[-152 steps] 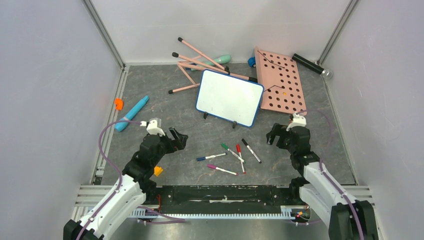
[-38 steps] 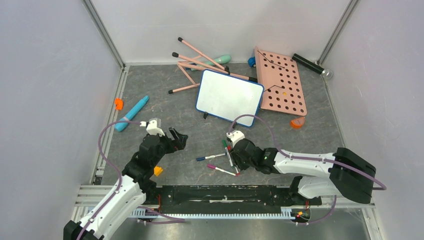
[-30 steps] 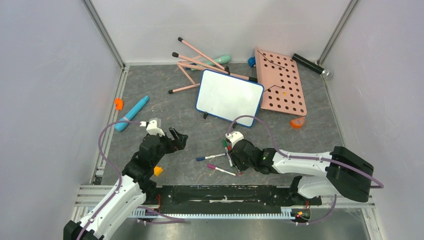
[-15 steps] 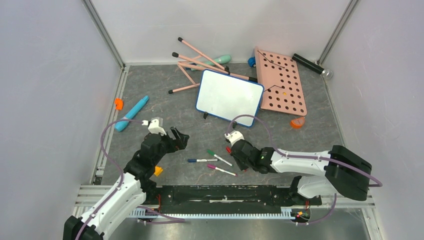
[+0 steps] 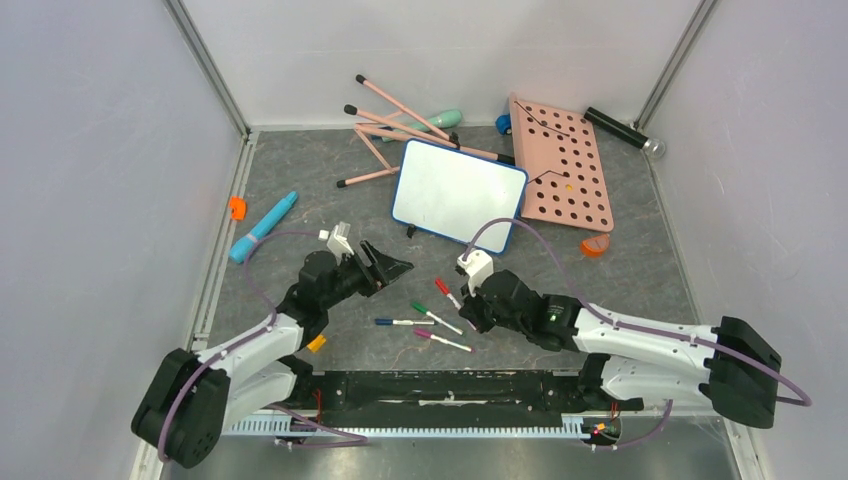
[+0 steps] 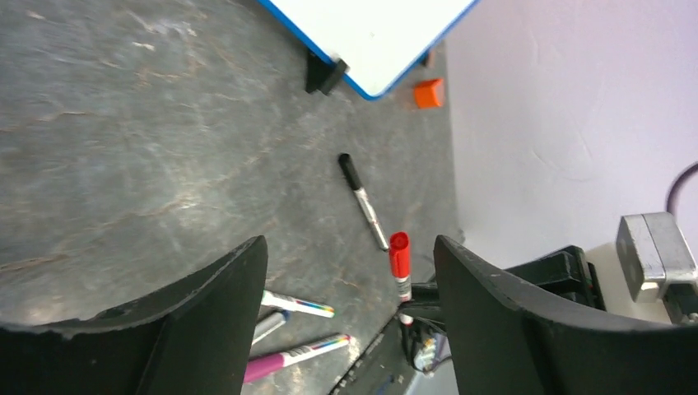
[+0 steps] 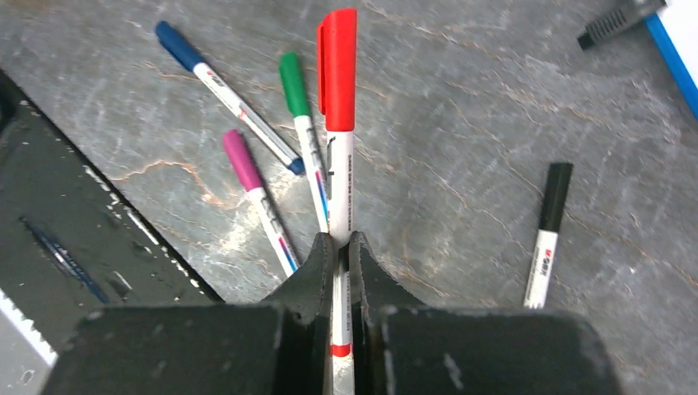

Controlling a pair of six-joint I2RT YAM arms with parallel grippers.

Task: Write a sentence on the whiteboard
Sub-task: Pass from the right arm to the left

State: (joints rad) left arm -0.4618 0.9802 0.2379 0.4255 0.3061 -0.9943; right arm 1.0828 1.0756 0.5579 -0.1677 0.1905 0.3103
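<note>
Right gripper (image 7: pixel 339 244) clamps one red marker (image 7: pixel 338 90); we count four other markers (image 7: pixel 296 99) on the bench (image 7: pixel 461 164); left gripper (image 6: pixel 350 247) spread apart.

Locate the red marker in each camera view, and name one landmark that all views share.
Top external: red marker at centre, below the whiteboard.
Left wrist: red marker lower right.
Right wrist: red marker centre, gripped by the right gripper.
Shared landmark: the whiteboard's blue rim.
</note>
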